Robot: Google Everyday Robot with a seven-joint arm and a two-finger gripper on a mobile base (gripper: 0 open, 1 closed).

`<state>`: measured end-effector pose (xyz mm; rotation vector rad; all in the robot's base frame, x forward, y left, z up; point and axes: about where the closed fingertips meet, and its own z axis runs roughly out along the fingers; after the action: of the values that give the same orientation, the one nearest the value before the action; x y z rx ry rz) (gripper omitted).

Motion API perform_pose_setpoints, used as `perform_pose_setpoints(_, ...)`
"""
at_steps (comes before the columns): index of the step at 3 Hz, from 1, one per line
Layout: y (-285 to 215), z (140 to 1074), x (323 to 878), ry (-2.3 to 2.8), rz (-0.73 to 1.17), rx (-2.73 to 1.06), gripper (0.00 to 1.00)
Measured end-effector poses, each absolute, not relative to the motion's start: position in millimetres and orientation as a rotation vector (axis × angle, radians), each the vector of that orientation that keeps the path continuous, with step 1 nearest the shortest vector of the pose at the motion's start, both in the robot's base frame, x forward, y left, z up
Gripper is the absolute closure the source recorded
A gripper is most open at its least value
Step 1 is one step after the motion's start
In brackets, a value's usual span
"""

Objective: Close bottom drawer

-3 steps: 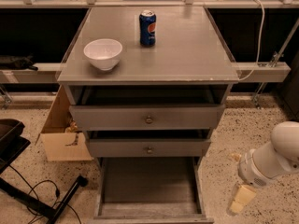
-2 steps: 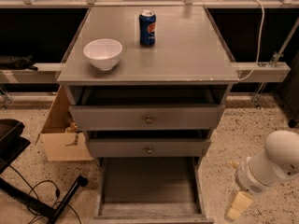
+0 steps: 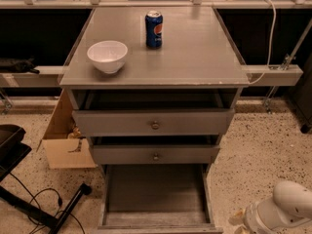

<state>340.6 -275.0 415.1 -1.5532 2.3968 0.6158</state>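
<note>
The bottom drawer point(image 3: 155, 194) of the grey cabinet is pulled far out, and its long plain box lies open and empty. Only the top edge of its front panel point(image 3: 158, 228) shows at the bottom of the view; the knob is out of view. My gripper point(image 3: 238, 220) is at the lower right, low by the floor, just right of the drawer's front corner. Only a small pale tip of it shows beside the white arm point(image 3: 285, 209). I cannot tell whether it touches the drawer.
The top drawer point(image 3: 153, 123) and middle drawer point(image 3: 155, 154) stand slightly out. A white bowl point(image 3: 107, 56) and a blue soda can point(image 3: 154, 29) sit on the cabinet top. A cardboard box point(image 3: 66, 143) and a black stand with cable point(image 3: 46, 206) are on the floor at left.
My arm and gripper have sunk lower toward the bottom right corner of the view. The bottom drawer has not moved.
</note>
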Motion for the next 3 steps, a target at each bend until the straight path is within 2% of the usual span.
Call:
perform_pose_setpoints(2,-277.0,312.1,317.9,2.385,0.821,-1.485,0.91)
perform_pose_setpoints(3,-275.2,275.8,310.7,2.395,0.883,-1.442,1.0)
